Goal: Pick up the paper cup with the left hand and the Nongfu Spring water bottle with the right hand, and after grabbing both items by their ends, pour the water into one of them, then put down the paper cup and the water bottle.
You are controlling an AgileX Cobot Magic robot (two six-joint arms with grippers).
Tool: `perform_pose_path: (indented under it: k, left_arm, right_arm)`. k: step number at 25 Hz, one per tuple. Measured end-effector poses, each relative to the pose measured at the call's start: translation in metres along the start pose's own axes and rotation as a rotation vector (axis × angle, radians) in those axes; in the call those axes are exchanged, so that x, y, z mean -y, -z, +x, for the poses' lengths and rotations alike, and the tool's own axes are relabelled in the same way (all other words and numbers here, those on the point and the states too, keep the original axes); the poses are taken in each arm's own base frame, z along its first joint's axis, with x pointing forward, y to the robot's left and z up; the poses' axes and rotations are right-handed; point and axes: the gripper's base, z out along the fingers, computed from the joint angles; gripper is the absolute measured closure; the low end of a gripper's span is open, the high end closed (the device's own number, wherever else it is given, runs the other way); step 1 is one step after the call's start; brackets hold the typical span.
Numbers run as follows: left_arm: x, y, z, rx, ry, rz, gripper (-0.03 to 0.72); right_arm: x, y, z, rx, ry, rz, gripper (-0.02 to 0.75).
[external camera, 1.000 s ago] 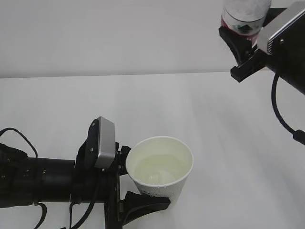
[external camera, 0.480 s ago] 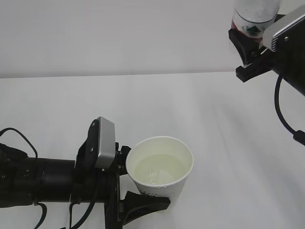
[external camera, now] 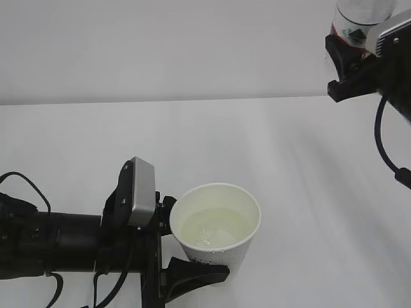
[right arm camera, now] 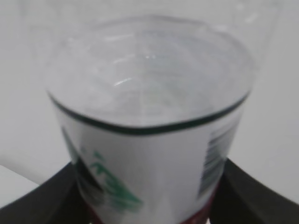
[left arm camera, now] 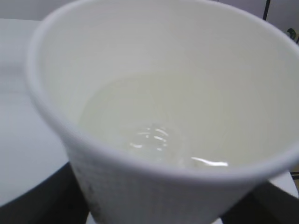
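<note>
The paper cup (external camera: 216, 228) stood near the front of the white table (external camera: 302, 192), white outside, cream inside, roughly half full of clear water (external camera: 209, 230). The left hand (external camera: 183, 247) clasped its lower wall between black fingers. At far right, raised high, the right hand (external camera: 350, 51) gripped the Nongfu Spring water bottle (external camera: 359, 16), its clear body and green-printed label showing.
</note>
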Motion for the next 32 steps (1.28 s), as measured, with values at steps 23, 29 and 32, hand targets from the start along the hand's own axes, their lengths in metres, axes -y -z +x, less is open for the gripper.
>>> perform_pose_path:
  k: [23,29,32]
  left_arm:
    - [0.0,0.0,0.0,0.0,0.0,0.0,0.153]
    - [0.0,0.0,0.0,0.0,0.0,0.0,0.153]
    - [0.0,0.0,0.0,0.0,0.0,0.0,0.153]
  right_arm:
    - [0.009,0.001,0.011,-0.114,-0.084,0.1,0.256]
    - [0.009,0.002,0.016,-0.164,-0.136,0.111,0.256]
    - [0.009,0.002,0.017,-0.179,-0.147,0.109,0.256]
